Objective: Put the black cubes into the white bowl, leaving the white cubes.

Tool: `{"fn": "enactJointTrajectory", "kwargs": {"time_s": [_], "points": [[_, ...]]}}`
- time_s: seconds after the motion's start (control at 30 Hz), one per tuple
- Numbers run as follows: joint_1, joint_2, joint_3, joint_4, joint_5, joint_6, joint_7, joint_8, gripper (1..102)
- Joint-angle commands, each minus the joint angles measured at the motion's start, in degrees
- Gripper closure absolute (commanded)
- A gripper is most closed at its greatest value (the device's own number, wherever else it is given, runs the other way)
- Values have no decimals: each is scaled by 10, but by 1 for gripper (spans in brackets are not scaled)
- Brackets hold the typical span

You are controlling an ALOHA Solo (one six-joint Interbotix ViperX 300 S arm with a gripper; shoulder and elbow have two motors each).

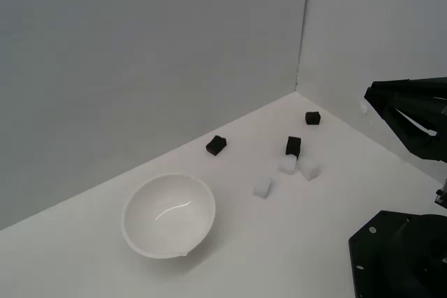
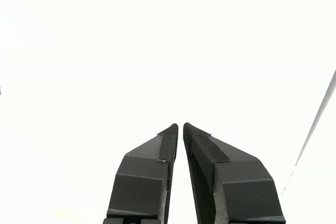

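White bowl (image 1: pixel 168 215) sat empty nearest the tabletop's (image 1: pixel 279 242) front edge. Beyond it, three white cubes (image 1: pixel 288 164) lay clustered mid-table, one black cube (image 1: pixel 293 146) touching the cluster's far side. A second black cube (image 1: pixel 216 145) lay close to the back wall edge; the third (image 1: pixel 312 118) near the far corner. Gripper (image 2: pixel 180 125) was closed on nothing, raised at the tabletop's right edge.

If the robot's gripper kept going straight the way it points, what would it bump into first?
Probably nothing close. In the wrist view the gripper has its fingers nearly together, and ahead of them is only plain bright white. No cube or bowl shows there; how far that white surface lies can't be told.
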Motion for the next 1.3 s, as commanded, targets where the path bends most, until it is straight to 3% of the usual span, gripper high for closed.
{"fn": "enactJointTrajectory", "kwargs": {"time_s": [0.0, 0.33, 0.37, 0.47, 0.83, 1.0, 1.13, 1.27], "points": [[11, 9, 9, 2, 1, -7, -3, 9, 100], [11, 9, 9, -2, -3, -11, 0, 9, 99], [11, 9, 9, -3, -4, -11, 0, 9, 96], [11, 9, 9, -6, -9, -11, 0, 9, 74], [11, -16, -16, -33, -38, -7, -4, 9, 74], [11, -89, -88, -81, -85, -4, 4, 9, 74], [13, -181, -179, -141, -142, 3, 66, 4, 74], [21, -236, -236, -179, -181, 4, 89, -4, 74]]}}
